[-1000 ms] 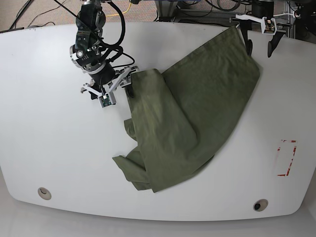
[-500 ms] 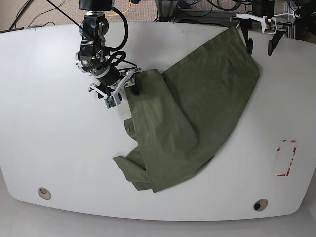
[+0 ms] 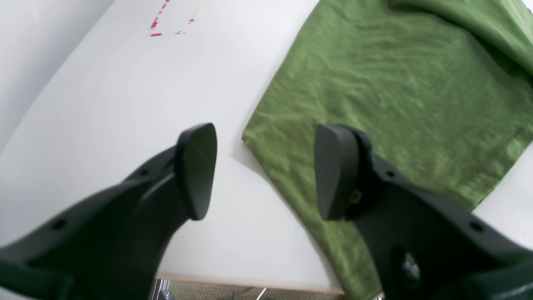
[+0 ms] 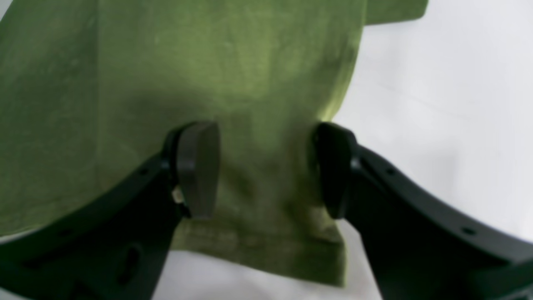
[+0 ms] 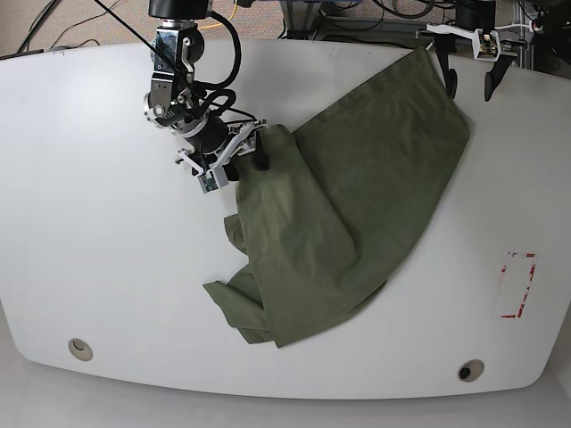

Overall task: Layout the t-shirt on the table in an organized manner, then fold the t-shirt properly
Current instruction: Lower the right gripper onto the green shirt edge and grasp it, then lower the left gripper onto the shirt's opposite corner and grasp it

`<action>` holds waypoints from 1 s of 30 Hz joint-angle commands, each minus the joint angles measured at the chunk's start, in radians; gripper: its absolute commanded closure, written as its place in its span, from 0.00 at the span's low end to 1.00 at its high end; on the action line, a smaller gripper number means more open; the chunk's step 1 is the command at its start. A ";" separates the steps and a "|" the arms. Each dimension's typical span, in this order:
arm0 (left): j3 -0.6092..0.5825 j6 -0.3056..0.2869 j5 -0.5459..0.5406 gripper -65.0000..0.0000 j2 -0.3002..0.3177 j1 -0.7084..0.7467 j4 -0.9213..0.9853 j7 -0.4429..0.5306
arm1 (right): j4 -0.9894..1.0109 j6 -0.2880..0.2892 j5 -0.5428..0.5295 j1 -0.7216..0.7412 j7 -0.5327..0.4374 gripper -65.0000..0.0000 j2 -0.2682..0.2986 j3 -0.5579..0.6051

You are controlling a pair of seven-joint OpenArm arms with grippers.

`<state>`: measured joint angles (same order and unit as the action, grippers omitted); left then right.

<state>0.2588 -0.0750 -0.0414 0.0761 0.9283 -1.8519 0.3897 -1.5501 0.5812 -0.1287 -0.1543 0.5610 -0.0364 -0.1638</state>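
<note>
The t-shirt (image 5: 348, 205) is soft olive-green cloth, matt and finely wrinkled, with a stitched hem visible in the right wrist view. The counter (image 5: 107, 259) is smooth, glossy white, with two small round metal grommets (image 5: 80, 347) set in it. The fingers (image 3: 195, 171) of the left hand are matt black plastic, smooth-faced.

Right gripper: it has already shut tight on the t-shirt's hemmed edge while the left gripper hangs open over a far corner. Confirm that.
Not shut. In the right wrist view the right gripper stands open, its fingers set apart on either side of the t-shirt's hemmed edge. The rest holds: the left gripper hangs open over a far corner.
</note>
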 commanded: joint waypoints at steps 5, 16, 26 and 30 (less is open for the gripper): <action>0.004 0.004 -0.002 0.48 0.004 0.013 -0.015 0.028 | -0.003 0.006 0.008 -0.003 0.027 0.48 0.000 0.000; 0.000 0.004 -0.002 0.48 0.004 0.013 -0.012 0.028 | -0.011 0.062 0.014 0.002 0.029 0.99 0.007 0.000; -0.019 0.002 -0.002 0.47 0.003 0.013 -0.007 0.008 | -0.163 0.072 0.014 -0.061 0.029 1.00 0.007 0.000; -0.057 0.002 -0.002 0.47 0.011 0.013 -0.007 -0.051 | -0.258 0.072 0.014 -0.103 0.031 1.00 0.005 0.000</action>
<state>0.2127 -0.0685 -0.0418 0.0803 0.9283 -1.8473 0.3275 -1.7439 0.6472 -0.0963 -0.2527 0.6186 -0.0330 -0.1623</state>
